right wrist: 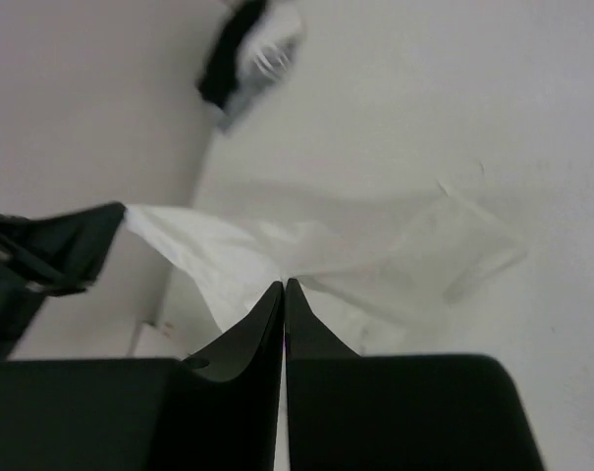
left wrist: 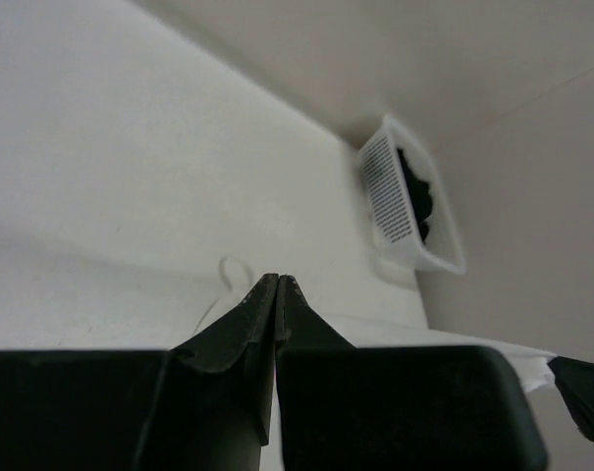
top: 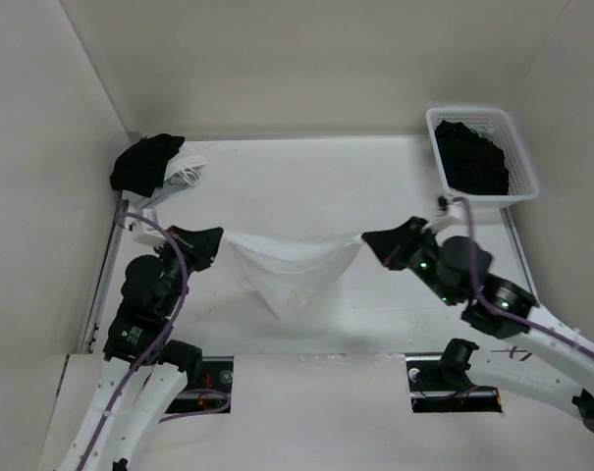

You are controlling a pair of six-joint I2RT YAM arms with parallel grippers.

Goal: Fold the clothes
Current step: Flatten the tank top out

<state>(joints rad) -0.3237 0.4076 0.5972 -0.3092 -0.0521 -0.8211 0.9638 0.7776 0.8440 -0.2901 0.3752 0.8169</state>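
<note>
The white camisole (top: 292, 267) hung stretched above the middle of the worktop (top: 306, 186), its long axis running left to right and its middle sagging toward the near edge. The left hand (top: 218, 238) clenched one end and the right hand (top: 367, 238) the other, so neither was nearer.

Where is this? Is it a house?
Probably a robot lab booth: plain walls box in a white table, the left gripper and right gripper stretch a white camisole, black clothes fill a basket.

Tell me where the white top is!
In the top view, the white top is stretched across the middle of the table, pinched between the left fingers and the right fingers, sagging toward the near edge.
</note>
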